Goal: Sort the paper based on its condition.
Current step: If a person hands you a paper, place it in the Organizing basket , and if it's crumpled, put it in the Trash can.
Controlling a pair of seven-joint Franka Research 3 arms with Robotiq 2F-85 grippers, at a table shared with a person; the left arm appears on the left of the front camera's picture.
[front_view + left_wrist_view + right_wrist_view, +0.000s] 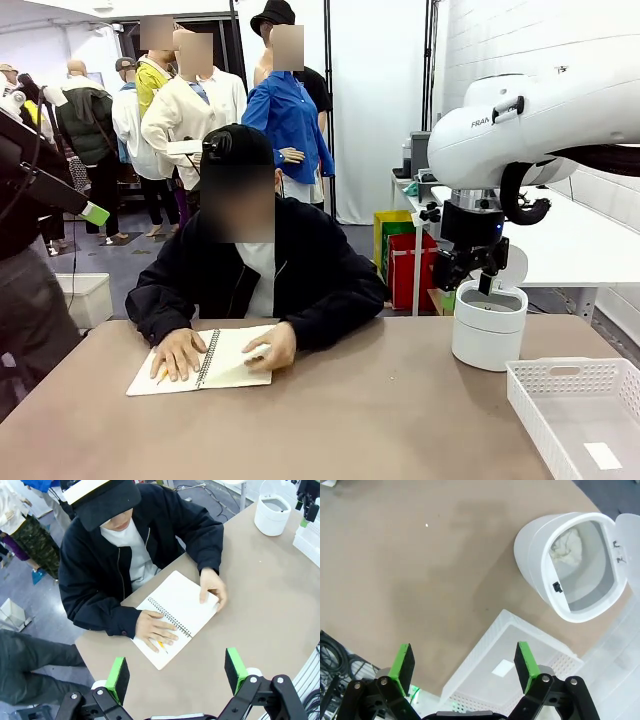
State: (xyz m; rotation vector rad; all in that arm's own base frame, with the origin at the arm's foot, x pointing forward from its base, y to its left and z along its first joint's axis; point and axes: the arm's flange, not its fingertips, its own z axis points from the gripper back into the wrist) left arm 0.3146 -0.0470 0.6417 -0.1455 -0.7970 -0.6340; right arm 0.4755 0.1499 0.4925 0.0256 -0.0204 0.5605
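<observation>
While the person pins the open notebook point(170, 617) with both hands point(155, 630) — the paper point(189, 596) seemingly its top page, just ahead of the left gripper point(176, 666) — both it and the right gripper point(464, 655), hanging over bin point(530, 555) and basket point(475, 658), gape wide, empty, likely waiting.

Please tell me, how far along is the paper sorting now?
Done: one crumpled paper lies in the white bin. In hand: nothing; the left gripper and right gripper are open and empty, while the person's hands rest on the open notebook. Left: probably a next sheet to sort.
</observation>
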